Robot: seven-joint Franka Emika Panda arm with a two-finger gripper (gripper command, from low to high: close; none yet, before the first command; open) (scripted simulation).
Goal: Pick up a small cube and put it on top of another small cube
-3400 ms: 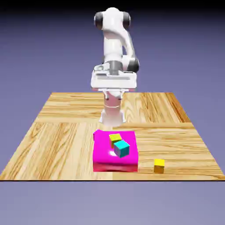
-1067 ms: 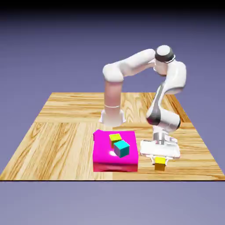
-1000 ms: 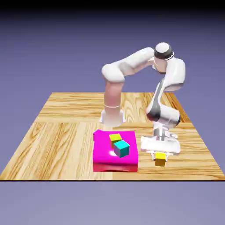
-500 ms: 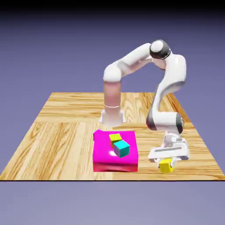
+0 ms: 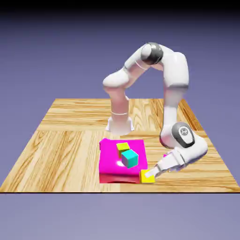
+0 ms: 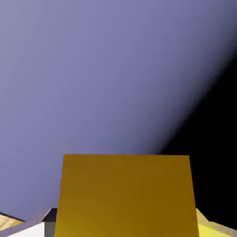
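blue-violet backdrop (image 5: 42, 56) is filling the space behind everything, fading to black along the top of the exterior view. a wooden table (image 5: 56, 159) is spreading out in front of it, its pale grain showing. the white arm (image 5: 176, 72) is rising from the middle of the table, bending over and reaching down toward the exterior view's right. a bright pink block (image 5: 110, 161) is sitting near the middle of the table's front half. the gripper (image 5: 150, 174) is tilting well over, pointing down and toward the exterior view's left, and its fingers are closing on the golden-yellow cube (image 6: 125, 194), holding it between them. that cube is showing just beside the block's front right corner; whether the two are touching is hard to tell. a teal cube (image 5: 130, 159) is resting on top of the block, sitting turned at an angle. a lime-yellow cube (image 5: 123, 147) is lying on the block too, just behind the teal one, partly hidden by it.
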